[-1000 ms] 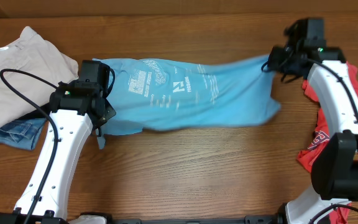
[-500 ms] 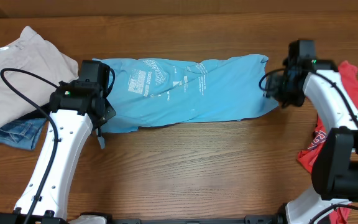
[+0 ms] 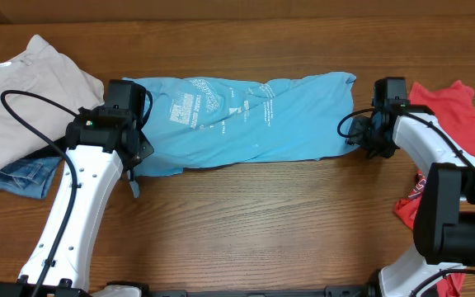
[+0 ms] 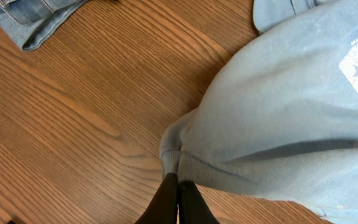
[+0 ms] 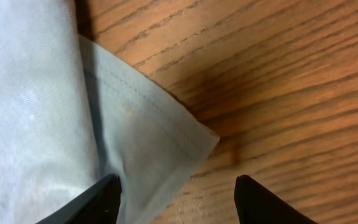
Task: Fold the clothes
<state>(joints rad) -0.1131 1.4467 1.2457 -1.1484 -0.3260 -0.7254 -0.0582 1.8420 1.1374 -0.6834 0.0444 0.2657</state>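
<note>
while left gripper pinches blue shirt, right gripper gapes

Soft even light (slight wrist-view blur)

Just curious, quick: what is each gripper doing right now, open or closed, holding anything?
Left gripper: closed on the blue T-shirt's edge.
Right gripper: open, holding nothing.

White arms with black joints and looping cables.
</note>
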